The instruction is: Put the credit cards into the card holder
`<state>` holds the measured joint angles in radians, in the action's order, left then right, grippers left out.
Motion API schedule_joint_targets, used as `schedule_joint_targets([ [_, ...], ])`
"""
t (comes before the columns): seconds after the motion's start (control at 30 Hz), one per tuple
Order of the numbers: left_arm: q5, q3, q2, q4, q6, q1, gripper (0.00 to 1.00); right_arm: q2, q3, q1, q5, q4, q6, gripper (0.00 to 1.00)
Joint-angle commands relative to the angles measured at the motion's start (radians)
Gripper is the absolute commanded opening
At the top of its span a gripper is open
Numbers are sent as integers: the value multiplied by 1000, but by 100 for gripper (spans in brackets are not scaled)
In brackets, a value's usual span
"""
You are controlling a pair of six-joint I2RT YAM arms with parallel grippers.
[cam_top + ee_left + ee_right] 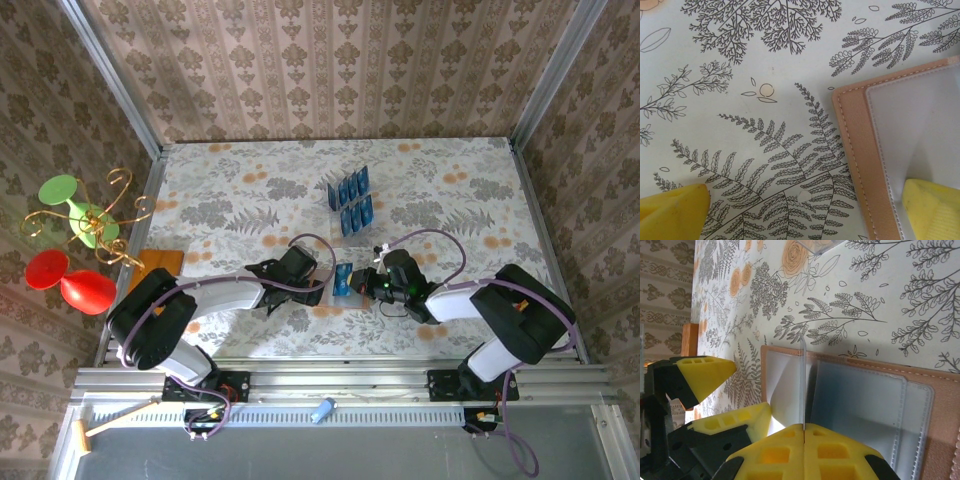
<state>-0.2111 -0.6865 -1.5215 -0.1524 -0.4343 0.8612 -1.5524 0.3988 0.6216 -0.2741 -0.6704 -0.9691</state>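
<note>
Two end effectors meet mid-frame over the open card holder (pixel 855 150) lying on the table (pixel 740 125). Right end effector (pixel 804 426), nearer, pinches one blue credit card (pixel 343 279) edge-first toward its clear pockets; left end effector (pixel 805 187), spread open, straddles the holder's stitched edge.

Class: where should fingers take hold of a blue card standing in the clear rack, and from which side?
Probably the free top edge, coming from above, a finger on each flat face: the credit cards stand on edge in the rack, close together, their lower parts held in it.
</note>
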Motion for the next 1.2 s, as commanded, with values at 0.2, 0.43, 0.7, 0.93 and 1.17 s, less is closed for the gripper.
schedule_joint_targets([
  [0.2,-16,26,-7,-35,-13,-9,100,-38,-33,1,-14,-80,1,0],
  [0.43,-16,25,-10,-35,-14,-9,100,-56,-46,9,-39,-124,-3,0],
  [0.7,-17,20,-10,-39,-14,-8,100,-93,-65,15,-52,-191,-25,0],
  [0.93,-18,19,-11,-42,-12,-10,100,-98,-76,19,-54,-207,-34,0],
  [1.17,-19,19,-11,-42,-12,-9,100,-99,-88,24,-56,-207,-34,0],
])
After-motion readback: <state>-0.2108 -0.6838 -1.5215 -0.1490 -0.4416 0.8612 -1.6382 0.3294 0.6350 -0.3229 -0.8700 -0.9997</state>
